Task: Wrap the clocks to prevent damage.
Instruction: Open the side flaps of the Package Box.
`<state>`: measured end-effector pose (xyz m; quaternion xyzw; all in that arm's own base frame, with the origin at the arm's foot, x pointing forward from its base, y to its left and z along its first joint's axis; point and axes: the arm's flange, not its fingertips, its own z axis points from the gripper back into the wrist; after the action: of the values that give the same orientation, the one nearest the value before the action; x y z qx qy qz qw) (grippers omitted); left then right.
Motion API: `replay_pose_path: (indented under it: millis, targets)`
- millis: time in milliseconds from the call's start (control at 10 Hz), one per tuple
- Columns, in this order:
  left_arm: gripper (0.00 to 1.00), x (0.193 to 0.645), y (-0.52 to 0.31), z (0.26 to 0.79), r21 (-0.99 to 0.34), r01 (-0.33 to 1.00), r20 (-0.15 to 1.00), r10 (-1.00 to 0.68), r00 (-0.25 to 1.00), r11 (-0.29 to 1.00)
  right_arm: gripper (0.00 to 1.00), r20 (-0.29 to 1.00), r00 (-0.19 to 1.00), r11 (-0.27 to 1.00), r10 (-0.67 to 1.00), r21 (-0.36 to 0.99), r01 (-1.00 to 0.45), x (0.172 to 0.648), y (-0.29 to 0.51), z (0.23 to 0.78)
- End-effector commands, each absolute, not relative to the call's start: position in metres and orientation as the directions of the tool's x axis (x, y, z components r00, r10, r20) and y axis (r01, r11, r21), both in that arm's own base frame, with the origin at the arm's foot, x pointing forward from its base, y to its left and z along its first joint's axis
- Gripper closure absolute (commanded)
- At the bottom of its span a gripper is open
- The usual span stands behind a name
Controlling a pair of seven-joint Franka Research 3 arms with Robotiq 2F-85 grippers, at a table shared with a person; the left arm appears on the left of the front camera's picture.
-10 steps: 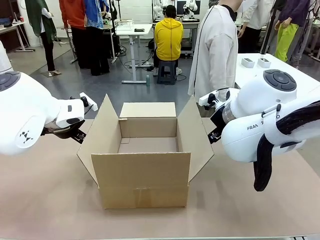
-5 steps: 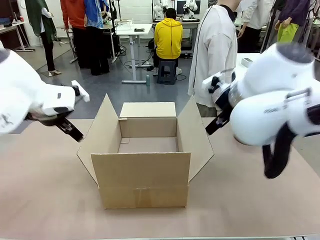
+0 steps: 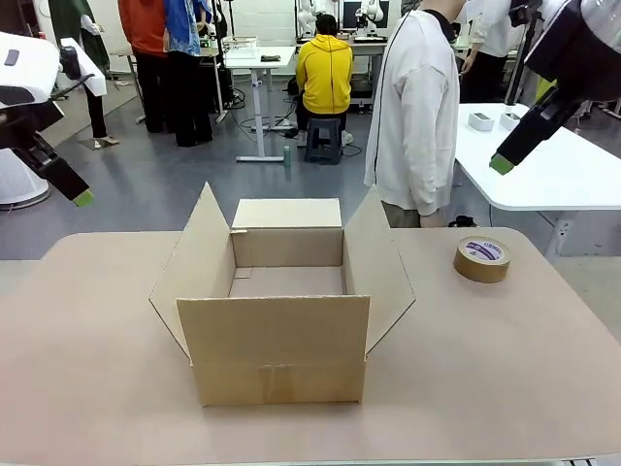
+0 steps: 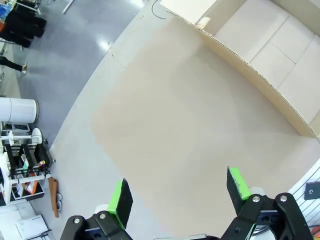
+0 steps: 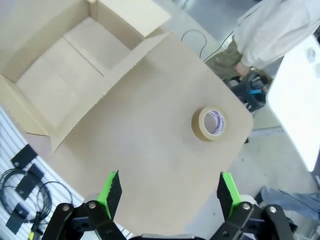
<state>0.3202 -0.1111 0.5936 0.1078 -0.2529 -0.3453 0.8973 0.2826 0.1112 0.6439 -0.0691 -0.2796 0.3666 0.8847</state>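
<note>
The left gripper [image 4: 179,193] and right gripper [image 5: 168,191] hung spread and empty, the box [image 3: 277,320] below between them (flaps open, presumably for packing).

An open lab hall: white worktables [image 3: 558,175], grey floor [image 3: 194,175], people [image 3: 165,58] standing around.

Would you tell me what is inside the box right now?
The box looks empty: its bare cardboard floor shows, nothing on it. From the front, the near wall covers the floor's front strip; the right wrist view shows most of that bare too.
</note>
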Motion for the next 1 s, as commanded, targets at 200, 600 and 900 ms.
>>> replay_pose_path:
  millis: [200,600,900]
  targets:
    - [0.0,0.341,-0.113,0.567,0.358,0.57,0.366,-0.673,0.642,0.739,0.0,0.446,0.589,0.734,0.674,-0.314,-0.602,0.311,0.117,0.607]
    - [0.0,0.354,-0.077,0.574,0.15,0.823,0.447,-0.78,0.438,0.548,0.0,0.588,0.448,0.542,0.673,0.02,-0.84,0.343,0.07,0.603]
    - [0.0,0.377,-0.019,0.579,0.0,0.93,0.668,-0.692,0.273,0.367,0.0,0.827,0.332,0.377,0.454,0.16,-0.912,0.373,0.0,0.605]
